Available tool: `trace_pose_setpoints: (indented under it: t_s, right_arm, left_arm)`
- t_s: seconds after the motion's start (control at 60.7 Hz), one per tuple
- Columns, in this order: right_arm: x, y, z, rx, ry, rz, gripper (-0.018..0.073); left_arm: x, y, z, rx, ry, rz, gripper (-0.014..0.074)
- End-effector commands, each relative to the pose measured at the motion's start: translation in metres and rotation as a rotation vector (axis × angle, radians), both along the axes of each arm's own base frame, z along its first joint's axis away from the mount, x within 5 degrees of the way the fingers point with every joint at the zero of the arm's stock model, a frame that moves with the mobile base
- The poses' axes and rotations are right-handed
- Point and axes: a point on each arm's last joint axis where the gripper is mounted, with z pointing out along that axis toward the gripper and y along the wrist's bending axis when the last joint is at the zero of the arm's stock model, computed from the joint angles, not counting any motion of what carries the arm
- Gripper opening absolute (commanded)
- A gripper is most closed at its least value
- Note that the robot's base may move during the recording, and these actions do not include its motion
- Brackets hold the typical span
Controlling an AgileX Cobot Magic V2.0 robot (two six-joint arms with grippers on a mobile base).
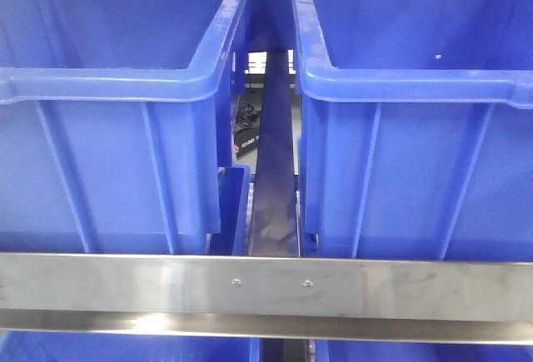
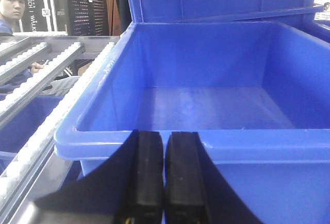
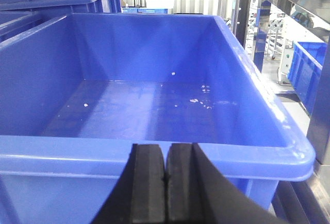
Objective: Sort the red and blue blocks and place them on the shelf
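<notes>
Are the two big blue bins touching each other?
Apart. The front view shows the left bin and right bin with a plain gap and a dark rail between them.

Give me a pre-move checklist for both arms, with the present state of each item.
1. Left gripper shut, nothing between the fingers: ok.
2. Right gripper shut, nothing held: ok.
3. Left bin in front of the left gripper has a bare floor: ok.
4. Right bin holds no block, only pale specks: ok.
5. Red and blue blocks located: cannot tell, neither shows in any view.
6. Shelf rail unobstructed: ok.
</notes>
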Motion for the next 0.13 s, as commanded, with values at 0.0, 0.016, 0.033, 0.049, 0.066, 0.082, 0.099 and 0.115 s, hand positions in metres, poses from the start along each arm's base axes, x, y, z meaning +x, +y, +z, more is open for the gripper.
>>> trace_pose_setpoints:
  t_s: [0.0, 0.016, 0.033, 0.049, 0.066, 0.082, 0.099, 0.115]
  right_arm:
    - [-0.0046, -0.0009, 0.0175, -0.013, -0.138, -0.014, 0.0052]
    - [-0.0046, -0.0009, 0.0175, -0.013, -0.138, -0.014, 0.0052]
    - [-0.0046, -0.0009, 0.0175, -0.013, -0.138, -0.014, 0.0052]
    - [-0.0046, -0.0009, 0.0175, -0.013, -0.138, -0.014, 0.0052]
    - [-0.0046, -0.0009, 0.0175, -0.013, -0.138, -0.014, 0.0052]
    - [-0.0046, -0.0009, 0.0175, -0.013, -0.138, -0.014, 0.0052]
    - [-0.0046, -0.0009, 0.0175, -0.013, -0.138, -0.014, 0.0052]
    - [-0.0046, -0.0009, 0.0175, -0.013, -0.138, -0.014, 0.0052]
  left_arm:
    - [-0.0012, 0.0011, 0.0004, -0.013, -0.07, 0.009, 0.0124]
    - [-0.0012, 0.0011, 0.0004, -0.013, -0.07, 0.009, 0.0124]
    - [-0.0012, 0.0011, 0.0004, -0.013, -0.07, 0.009, 0.0124]
    - [-0.0012, 0.0011, 0.0004, -0.013, -0.07, 0.009, 0.0124]
    - [-0.0012, 0.0011, 0.0004, -0.013, -0.07, 0.009, 0.0124]
    - [-0.0012, 0.0011, 0.0004, -0.013, -0.07, 0.009, 0.0124]
    - [-0.0012, 0.0011, 0.0004, -0.013, -0.07, 0.009, 0.0124]
    - [-0.0012, 0.0011, 0.0004, -0.013, -0.07, 0.009, 0.0124]
